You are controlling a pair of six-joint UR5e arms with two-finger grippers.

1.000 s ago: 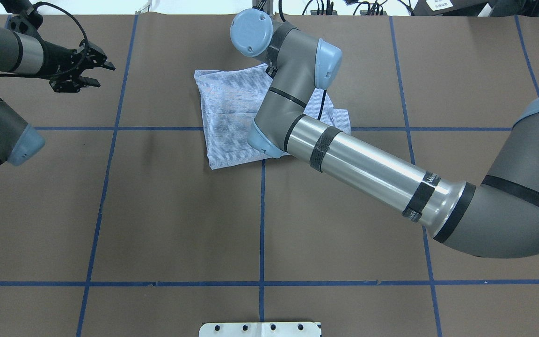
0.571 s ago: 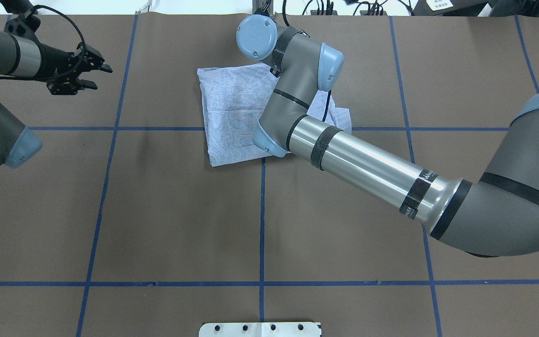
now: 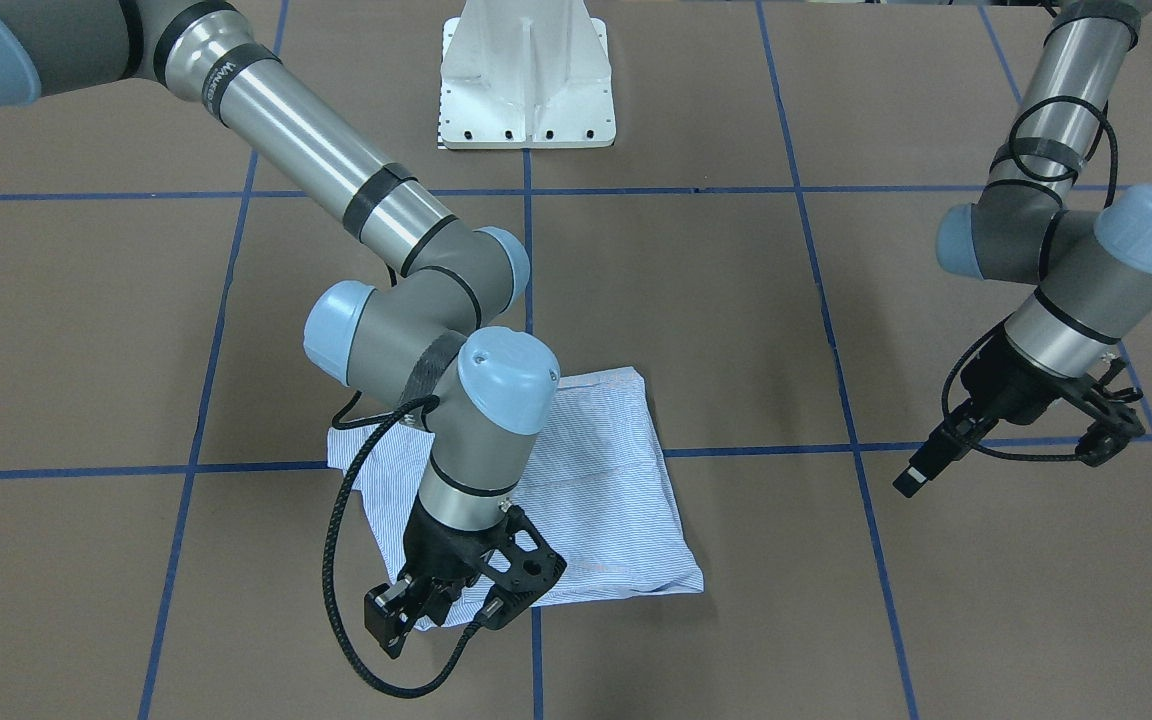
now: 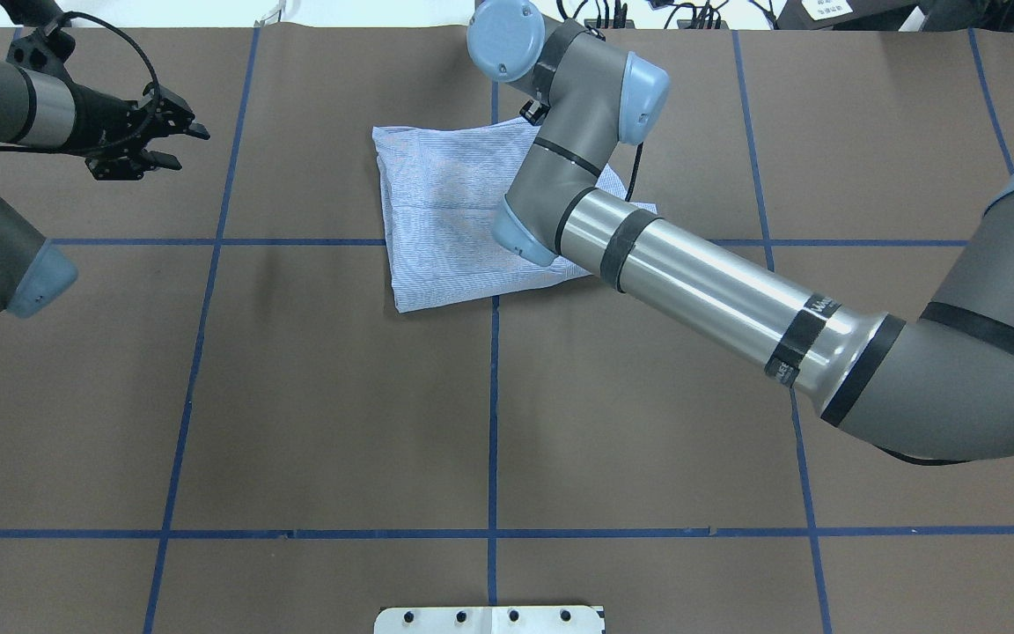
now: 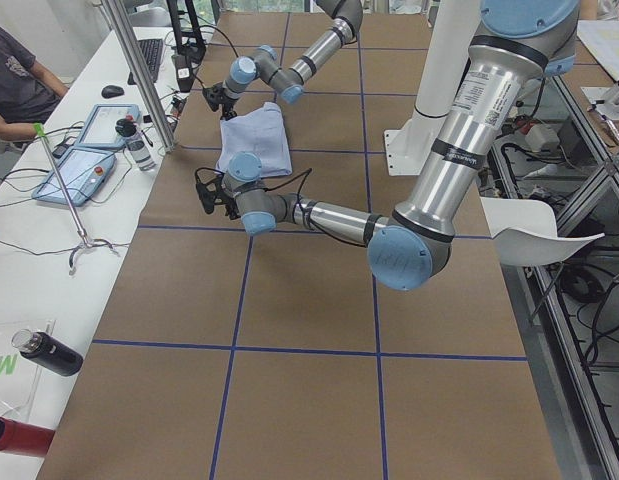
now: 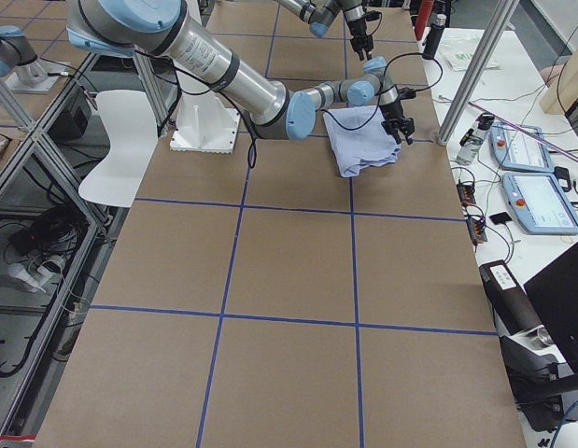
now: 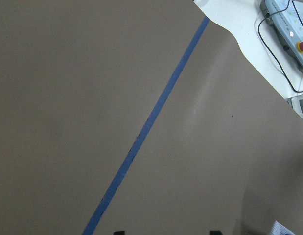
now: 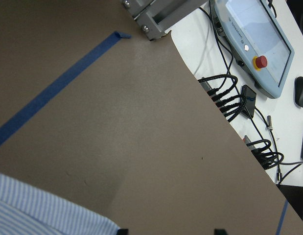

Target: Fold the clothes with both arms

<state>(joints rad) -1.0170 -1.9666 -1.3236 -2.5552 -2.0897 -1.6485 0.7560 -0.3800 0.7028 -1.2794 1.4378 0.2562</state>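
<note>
Leaves wide bare table (image 4: 296, 396) near and on both sides of the folded shirt (image 4: 445, 211), lying flat at far centre. Bends the right arm (image 4: 718, 299) over it from the right, pointing the right gripper (image 3: 466, 598) down at its far right corner, jaws seemingly apart, though partly hidden. Holds the left gripper (image 4: 186, 148) pointing steeply down at far left, well apart from the shirt, jaws spread, gripping nothing.

Overhead cam sat behind the robot, looking fwd and down on the table (image 4: 296, 396). Front cam faced it from across, steeply down, w/ the base (image 3: 526, 80) at top. Both shared the shirt (image 4: 445, 211) and the blue tape grid (image 4: 493, 423). Left and right side cams looked along the table from opp. ends, farther off, taking in the operators' desks (image 5: 29, 260). Wrist cams hung close over the tabletop; the right one caught a shirt edge.
</note>
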